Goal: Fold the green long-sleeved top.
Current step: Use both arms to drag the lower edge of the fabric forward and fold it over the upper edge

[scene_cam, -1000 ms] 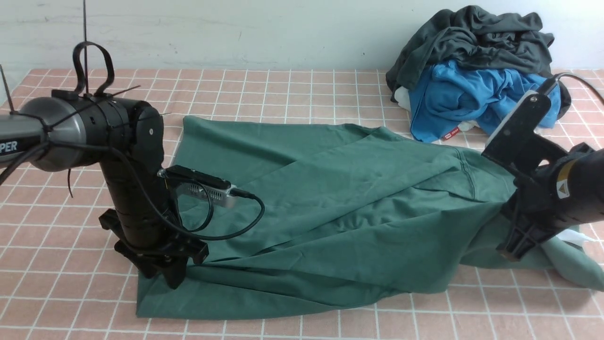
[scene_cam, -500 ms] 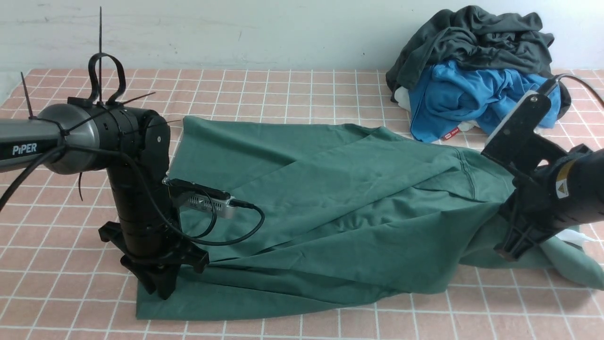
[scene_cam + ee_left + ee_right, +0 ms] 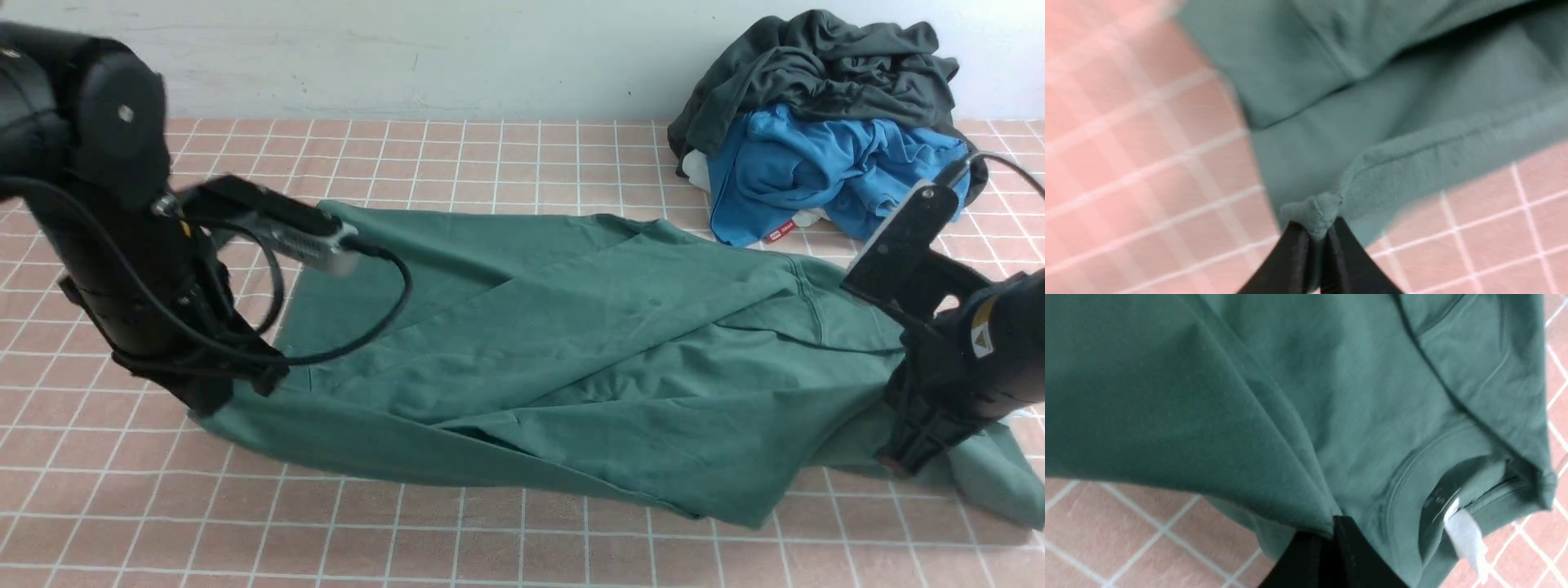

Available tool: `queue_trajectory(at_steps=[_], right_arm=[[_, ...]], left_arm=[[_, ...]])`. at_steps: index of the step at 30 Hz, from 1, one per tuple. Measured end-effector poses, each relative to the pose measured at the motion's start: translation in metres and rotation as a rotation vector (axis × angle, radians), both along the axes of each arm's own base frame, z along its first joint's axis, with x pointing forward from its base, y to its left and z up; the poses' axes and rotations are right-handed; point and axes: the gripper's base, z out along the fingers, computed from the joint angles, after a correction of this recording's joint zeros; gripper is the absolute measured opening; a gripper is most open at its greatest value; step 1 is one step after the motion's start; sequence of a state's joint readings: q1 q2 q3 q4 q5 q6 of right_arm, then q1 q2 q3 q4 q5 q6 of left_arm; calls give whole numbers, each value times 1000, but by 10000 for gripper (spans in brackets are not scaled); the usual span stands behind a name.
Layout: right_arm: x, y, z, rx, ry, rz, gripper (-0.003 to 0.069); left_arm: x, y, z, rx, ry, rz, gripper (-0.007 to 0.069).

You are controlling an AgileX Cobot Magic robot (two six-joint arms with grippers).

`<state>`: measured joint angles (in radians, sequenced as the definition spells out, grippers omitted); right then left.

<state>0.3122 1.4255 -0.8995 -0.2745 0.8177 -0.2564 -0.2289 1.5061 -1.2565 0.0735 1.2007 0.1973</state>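
My left pincer (image 3: 1318,244) has clamped shut since a second ago and swung up and leftward, dragging the hem corner of the green long-sleeved top (image 3: 571,351) along with it. My right pincer (image 3: 1327,541) is pinching fabric beside the collar. The top lies stretched between them across the pink checked table (image 3: 490,155).

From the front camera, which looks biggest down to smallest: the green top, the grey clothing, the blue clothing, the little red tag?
1. green long-sleeved top
2-3. dark grey garment and blue garment: alike, crumpled and overlapping, so unranked
4. red tag
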Motion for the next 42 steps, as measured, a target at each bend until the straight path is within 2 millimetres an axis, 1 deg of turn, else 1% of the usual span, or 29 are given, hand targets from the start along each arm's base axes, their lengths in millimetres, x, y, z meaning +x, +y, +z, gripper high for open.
queue_trajectory(at_steps=[1,2,5,7,8,9,11,14,17,18,19,20,23,24,25,26,27,28,30,31,32,33,35,37,40,41,42], right_arm=[[0,0,0,-4,5,2,5],[-5,-1,-2,-14,58,10,5],[-14,1,-5,-15,172,51,5],[-18,3,-6,-2,223,100,5],[-19,5,-6,4,230,124,5],[-19,5,-6,4,230,128,5],[-16,6,-5,-1,199,167,5],[-3,6,6,-49,86,202,5],[22,4,20,-82,-40,208,5],[25,4,20,-83,-42,206,5],[41,4,23,-81,-82,194,5],[56,3,23,-80,-105,185,5],[93,-1,15,-83,-116,154,5],[105,-2,10,-85,-112,144,5],[107,-3,9,-86,-111,142,5],[123,-4,1,-90,-102,131,5],[132,-4,-1,-91,-103,124,5],[143,-4,-8,-93,-95,118,5],[155,-3,-18,-92,-84,108,8],[163,-2,-26,-87,-74,95,18],[168,-1,-31,-80,-73,78,29],[170,-1,-32,-76,-73,69,31],[181,1,-40,-45,-80,11,76],[190,3,-42,6,-100,-81,141],[196,2,-37,52,-135,-180,233],[198,2,-34,64,-146,-211,251],[199,1,-31,74,-153,-236,267]], left_arm=[[-2,1,5,-2,-20,5,16],[-8,6,24,3,-110,32,16],[-16,18,52,-11,-263,94,16],[-15,25,63,-37,-351,135,16],[-13,28,65,-52,-389,154,16],[-12,28,65,-54,-388,157,16],[1,30,64,-84,-461,183,16],[29,29,52,-112,-547,192,16],[57,27,36,-139,-626,196,16],[59,27,34,-138,-630,195,16],[74,25,21,-148,-653,191,16],[85,23,12,-165,-677,195,16],[115,22,-17,-192,-669,228,16],[124,22,-22,-200,-673,245,16],[126,22,-23,-202,-670,248,16],[140,24,-34,-208,-659,274,16],[150,24,-40,-212,-655,286,16],[161,24,-47,-215,-652,295,16],[176,23,-58,-215,-649,300,16],[184,23,-63,-216,-647,301,16],[193,22,-71,-215,-642,303,17],[196,22,-76,-213,-634,304,17],[210,21,-88,-211,-629,307,30],[225,20,-102,-210,-626,309,68],[237,19,-111,-212,-632,309,157],[239,18,-112,-213,-635,310,189],[241,18,-112,-213,-637,310,206]])
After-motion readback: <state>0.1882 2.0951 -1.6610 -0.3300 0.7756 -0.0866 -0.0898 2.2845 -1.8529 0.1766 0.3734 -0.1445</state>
